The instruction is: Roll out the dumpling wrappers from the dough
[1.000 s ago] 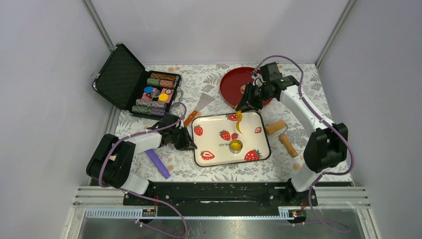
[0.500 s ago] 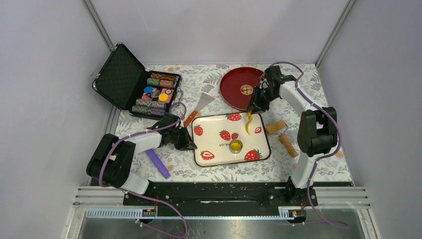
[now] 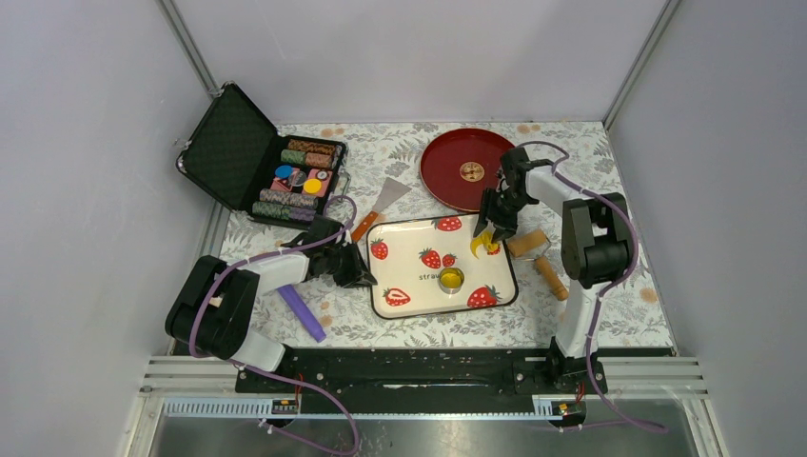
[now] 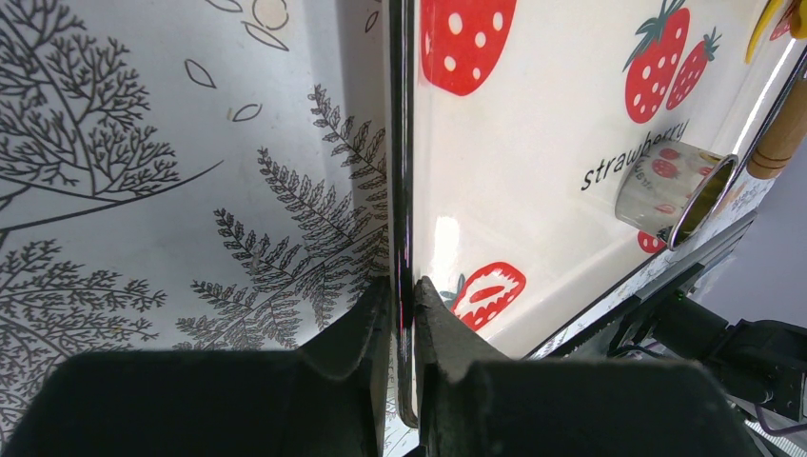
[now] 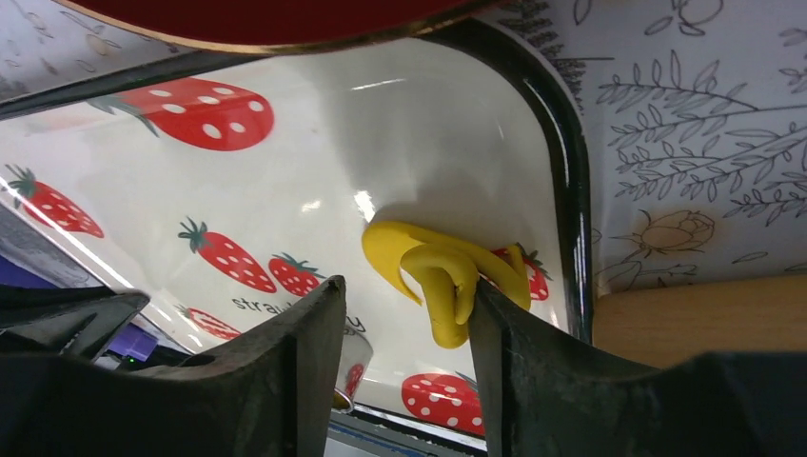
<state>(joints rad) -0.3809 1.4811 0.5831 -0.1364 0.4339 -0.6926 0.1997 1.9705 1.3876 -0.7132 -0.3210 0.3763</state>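
Right wrist view: the dough [image 5: 440, 269] lies on the tray [image 5: 569, 190], bunched into a folded yellow curl in the corner just inside the black rim. It sits directly in front of the right gripper [image 5: 407, 297], in the gap between the fingers. Those jaws stand apart. The curl's near end touches the inner face of one finger and is clear of the other, so I read it as let go rather than pinched, though it may be sticking there. Folded over like this, it has no clean long axis. Its bulk runs crosswise toward the rim.

From the top view, the right arm is plainly the nearer one, hanging just over the dough. The rolling pin [image 3: 529, 244] lies on the table just outside that same tray edge, a short reach to the right arm's outer side. The left gripper [image 4: 402, 295] is well apart, clamped shut on the tray's opposite rim, pinning it. I judge that rolling falls to the right arm, once the finger is free of the dough.
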